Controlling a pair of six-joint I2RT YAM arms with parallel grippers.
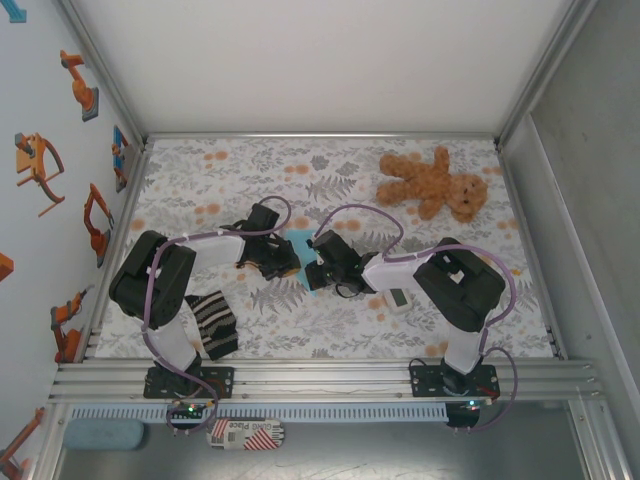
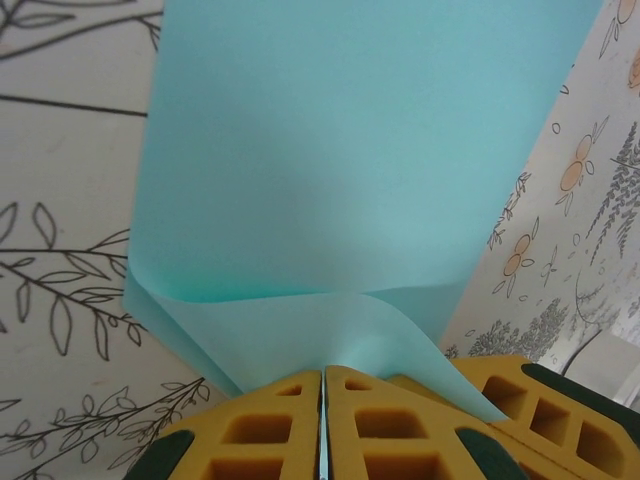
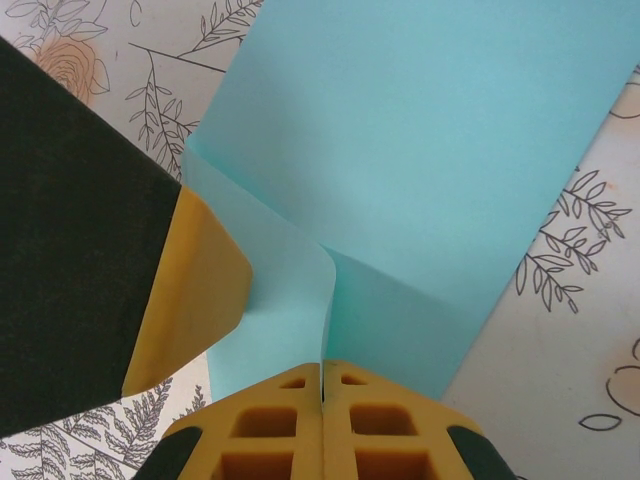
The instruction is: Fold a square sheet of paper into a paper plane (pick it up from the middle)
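Fingers first: the left fingers [image 2: 260, 430] are squeezed right down, with just the thin edge of the light-blue sheet of paper [image 2: 350, 150] nipped in the slit between them. The right fingers [image 3: 265, 430] look the same, pressed together on a bit of that same sheet. So both arms have hold of it and neither is nearer than the other. In the right wrist view one left pad [image 3: 190, 290] sits just to the left of the right pair, touching or nearly touching a curled flap, so the two grips are side by side on one end of the sheet.

From each pinch the paper runs straight ahead, away from the fingertips, as a longish band with its long axis roughly in line with where the fingers point. Right at the pinch it puckers. Two flaps meet at the left fingers, and by the right fingers one layer rolls over next to a crease heading forward. From above, a small blue patch peeks out between and just beyond the two wrists, mid counter [image 1: 250, 180]. Can't tell if the far end rests on the counter or hangs free.

My guess is the next fold hinges on that forward-running line, so the grips want to be level on either side of it or the crease goes crooked.
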